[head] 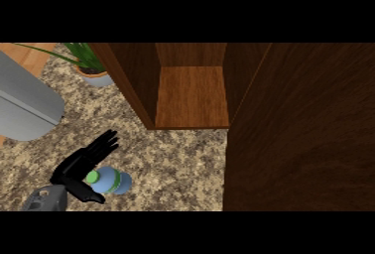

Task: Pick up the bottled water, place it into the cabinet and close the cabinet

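- The left hand (79,166) has its fingers (102,144) straight and spread, thumb low, clasping nothing.
- Its palm is just beside the bottled water (110,180); I cannot tell if they touch.
- The bottle stands on the counter (168,163), well apart from the cabinet (192,96).
- Judging by this, the pickup, placing and closing the door (300,134) all remain.

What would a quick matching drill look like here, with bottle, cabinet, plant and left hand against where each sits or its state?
Things:
1. bottle
2. cabinet
3. plant
4. left hand

Descriptions:
A. open, shelf bare
B. upper left, in a pot
C. fingers straight, beside the bottle
D. on the counter, green cap up

Pairs: 1-D, 2-A, 3-B, 4-C
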